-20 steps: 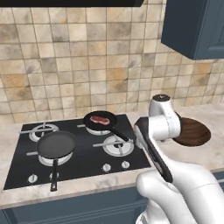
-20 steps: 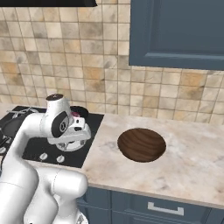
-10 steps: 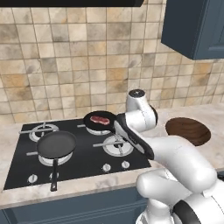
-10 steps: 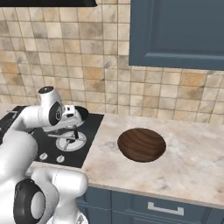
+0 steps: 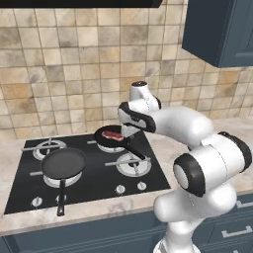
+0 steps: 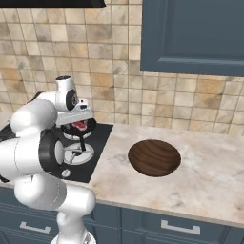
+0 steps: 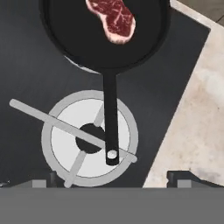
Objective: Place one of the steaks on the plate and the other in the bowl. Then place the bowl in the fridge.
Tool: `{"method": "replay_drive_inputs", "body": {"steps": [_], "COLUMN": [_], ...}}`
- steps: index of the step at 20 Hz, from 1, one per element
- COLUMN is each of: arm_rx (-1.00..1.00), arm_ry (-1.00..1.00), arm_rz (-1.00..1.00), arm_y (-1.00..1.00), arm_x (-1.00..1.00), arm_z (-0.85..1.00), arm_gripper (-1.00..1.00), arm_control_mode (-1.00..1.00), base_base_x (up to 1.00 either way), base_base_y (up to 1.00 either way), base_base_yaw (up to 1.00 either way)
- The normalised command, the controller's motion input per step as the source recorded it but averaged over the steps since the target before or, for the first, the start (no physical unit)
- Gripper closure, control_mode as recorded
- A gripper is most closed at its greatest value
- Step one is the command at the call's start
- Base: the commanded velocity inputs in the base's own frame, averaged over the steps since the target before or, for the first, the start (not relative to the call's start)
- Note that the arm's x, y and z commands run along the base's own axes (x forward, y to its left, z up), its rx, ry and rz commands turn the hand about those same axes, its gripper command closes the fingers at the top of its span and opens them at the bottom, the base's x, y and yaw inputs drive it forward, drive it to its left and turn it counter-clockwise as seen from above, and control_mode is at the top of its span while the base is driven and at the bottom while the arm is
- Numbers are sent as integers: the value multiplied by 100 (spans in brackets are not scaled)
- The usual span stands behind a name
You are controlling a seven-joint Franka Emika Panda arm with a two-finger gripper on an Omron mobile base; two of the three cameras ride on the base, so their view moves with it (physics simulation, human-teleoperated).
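Arm has swung left from beside the bowl (image 6: 154,157) to above the rear pan (image 7: 105,33). End effector (image 7: 109,183) fully open, empty. Steak (image 7: 112,17) in the pan; pick comes next.

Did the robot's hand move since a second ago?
Yes. The gripper swung left, away from the bowl, and is now over the stove near the steak.
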Motion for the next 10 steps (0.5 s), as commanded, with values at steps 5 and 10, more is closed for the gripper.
{"method": "replay_drive_inputs", "body": {"steps": [5, 10], "arm_rx": [0, 4], "arm_ry": [3, 0], "arm_rz": [6, 1], "arm_y": [59, 0], "arm_x": [90, 62], "arm_z": [-7, -45], "arm_gripper": [-100, -100], "arm_control_mode": [-100, -100], "base_base_x": [0, 0], "base_base_y": [0, 0], "base_base_yaw": [0, 0]}}
